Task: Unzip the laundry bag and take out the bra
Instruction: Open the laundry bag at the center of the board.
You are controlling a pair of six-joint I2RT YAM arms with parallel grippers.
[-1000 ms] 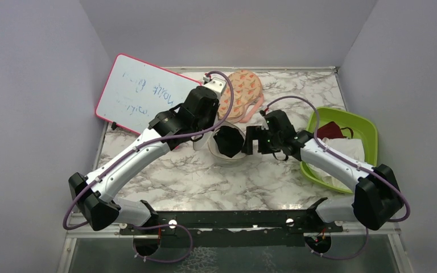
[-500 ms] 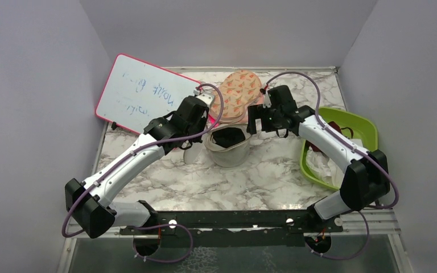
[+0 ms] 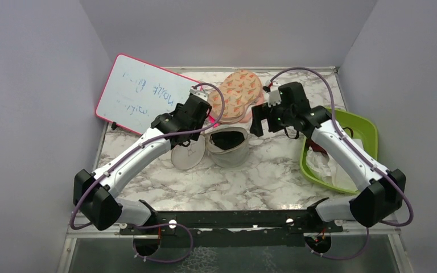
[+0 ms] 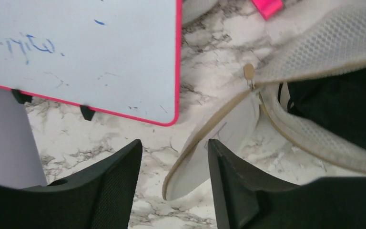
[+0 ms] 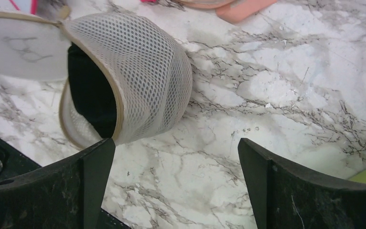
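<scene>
From above, saw both arms drawn back from the bag [image 3: 227, 152] since a second before and its lid [image 3: 185, 157] flopped onto the bench at its left; judged the unzipping done. Noted red cloth [image 3: 330, 129] and white cloth [image 3: 320, 164] in the green tray [image 3: 370, 126]. By the left wrist, found the left jaws parted, empty, over the lid's edge. By the right wrist, found the right jaws wide apart, empty, near the bag, with something dark inside, taken for the bra [image 5: 88, 90], not out yet.
</scene>
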